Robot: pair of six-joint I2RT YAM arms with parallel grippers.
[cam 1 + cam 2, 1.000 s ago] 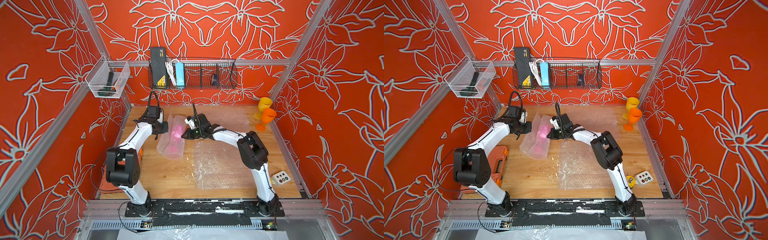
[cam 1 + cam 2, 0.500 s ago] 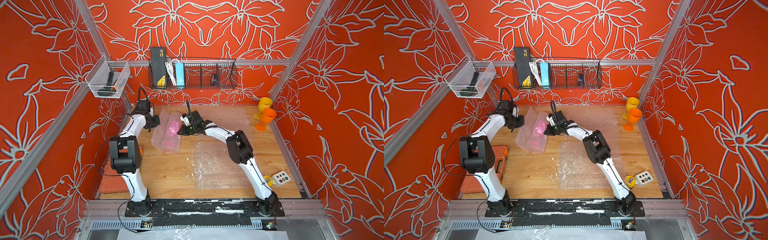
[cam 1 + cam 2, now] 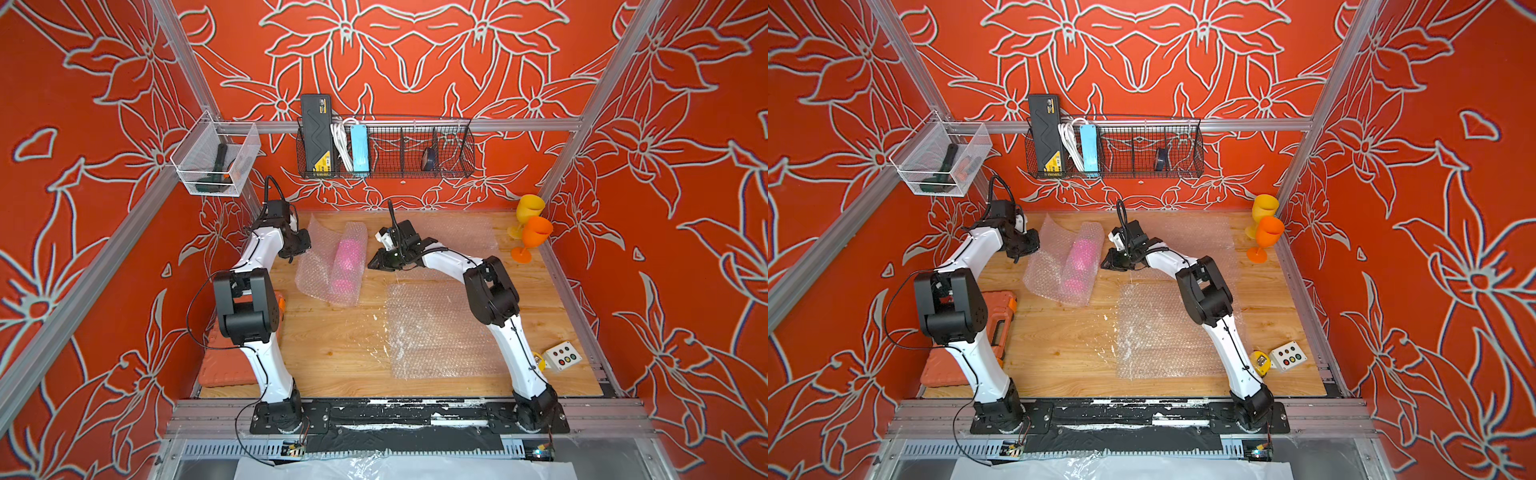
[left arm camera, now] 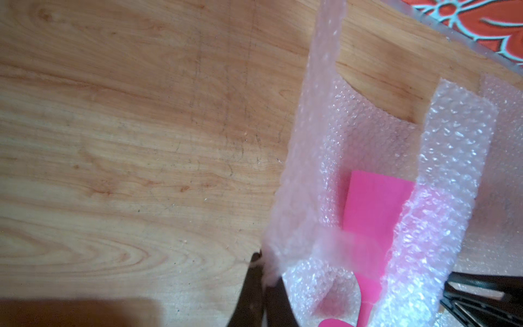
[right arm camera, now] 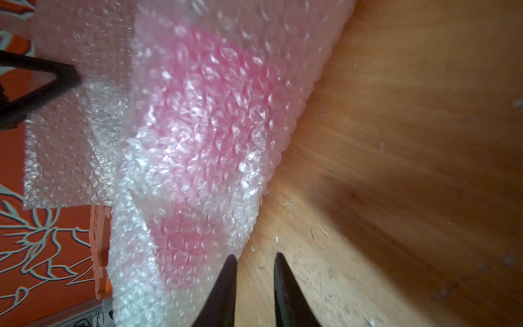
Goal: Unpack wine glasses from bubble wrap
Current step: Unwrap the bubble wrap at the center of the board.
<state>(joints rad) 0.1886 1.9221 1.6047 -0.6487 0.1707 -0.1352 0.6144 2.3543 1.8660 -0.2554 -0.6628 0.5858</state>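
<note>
now the pink goblet (image 4: 376, 203) lies on its side on the tabletop (image 3: 332, 332), half rolled in the bubble wrap (image 3: 320, 270). just beside the goblet, the left end effector (image 4: 261, 271) is closed and pinches an edge of this wrap. on the goblet's other side, the right end effector (image 5: 254, 260) has its jaws a little apart and holds nothing. the yellow goblet (image 3: 530, 208) and the orange goblet (image 3: 536, 232) stand upright, well apart from the pink one.

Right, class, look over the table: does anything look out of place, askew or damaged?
The pink goblet lies on its side, half rolled in bubble wrap, while the yellow goblet and orange goblet stand upright in the far corner. Small white flecks also litter the table. Nothing looks broken.
</note>
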